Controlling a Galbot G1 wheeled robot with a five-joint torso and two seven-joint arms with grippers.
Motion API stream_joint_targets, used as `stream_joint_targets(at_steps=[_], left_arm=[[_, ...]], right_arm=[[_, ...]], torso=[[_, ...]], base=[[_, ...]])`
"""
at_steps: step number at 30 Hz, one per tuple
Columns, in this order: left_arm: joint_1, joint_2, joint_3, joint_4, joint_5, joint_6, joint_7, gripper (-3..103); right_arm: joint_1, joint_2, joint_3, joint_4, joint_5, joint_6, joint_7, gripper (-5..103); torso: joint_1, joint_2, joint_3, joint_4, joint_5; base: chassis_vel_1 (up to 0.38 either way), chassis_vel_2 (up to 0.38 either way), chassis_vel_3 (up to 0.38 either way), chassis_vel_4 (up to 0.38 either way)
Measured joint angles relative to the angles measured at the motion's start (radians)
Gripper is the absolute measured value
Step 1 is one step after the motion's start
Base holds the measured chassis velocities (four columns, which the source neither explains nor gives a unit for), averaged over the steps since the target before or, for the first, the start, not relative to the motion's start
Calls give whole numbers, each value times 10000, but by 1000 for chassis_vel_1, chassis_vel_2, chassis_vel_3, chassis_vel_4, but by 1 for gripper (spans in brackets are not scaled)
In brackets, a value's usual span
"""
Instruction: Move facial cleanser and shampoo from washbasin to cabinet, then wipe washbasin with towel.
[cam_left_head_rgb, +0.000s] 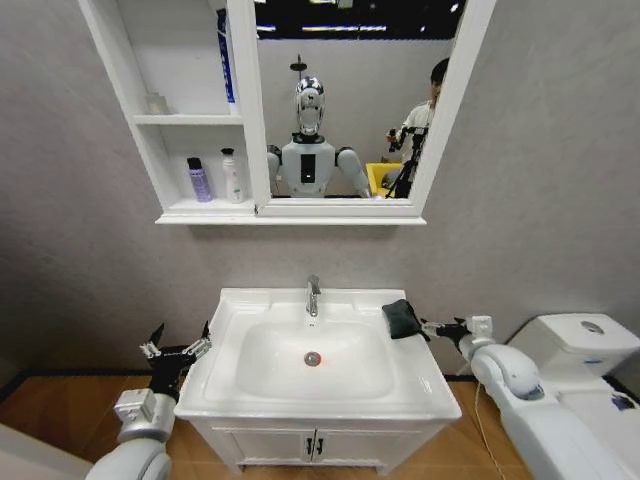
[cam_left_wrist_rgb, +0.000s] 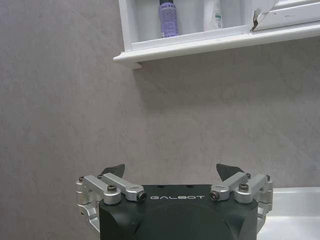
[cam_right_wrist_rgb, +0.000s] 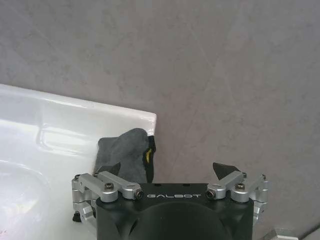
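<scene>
The right gripper (cam_left_head_rgb: 436, 327) has its jaws spread wide and holds nothing. It hangs just beside the right rear corner of the washbasin, and the small black bunchy cloth towel (cam_left_head_rgb: 402, 318) lies on that corner of the rim, very near the fingertips but not yet between them. In the right wrist view the towel (cam_right_wrist_rgb: 125, 152) sits in front of the left fingertip, on the white rim.

The left gripper (cam_left_head_rgb: 178, 350) also has its jaws spread and empty. It waits beside the left edge of the white rectangular ceramic washbasin (cam_left_head_rgb: 230, 395), apart from it.

On the basin rim I see no bottle, only the chrome tap (cam_left_head_rgb: 313, 295) and the round drain (cam_left_head_rgb: 313, 358). A purple bottle (cam_left_head_rgb: 200, 180) and a white bottle (cam_left_head_rgb: 232, 176) stand in the lowest cubbyhole of the tall white shelf cabinet (cam_left_head_rgb: 150, 160) beside the mirror. So I judge the moving part is done, and what is left is to take the towel and wipe the basin.
</scene>
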Motion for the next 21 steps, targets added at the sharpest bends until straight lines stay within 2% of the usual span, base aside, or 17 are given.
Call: stream_joint_targets(at_steps=[1, 5, 10, 21], left_arm=[[0, 0, 0, 0, 0, 0, 0, 100], [-1, 0, 1, 0, 0, 0, 1, 100], [-1, 0, 1, 0, 0, 0, 1, 100], [-1, 0, 1, 0, 0, -1, 1, 100]], right_arm=[[0, 0, 0, 0, 0, 0, 0, 100], [942, -28, -1511, -609, 8, -10, 288, 100], [1557, -43, -2572, -1355, -341, 7, 246, 100], [2349, -20, -3336, -2155, -606, 46, 181, 100]], torso=[[0, 0, 0, 0, 0], [-3, 0, 0, 2, 2], [-2, 0, 0, -2, 1], [-2, 0, -1, -1, 1]], base=[[0, 0, 0, 0], [0, 0, 0, 0], [0, 0, 0, 0], [0, 0, 0, 0]])
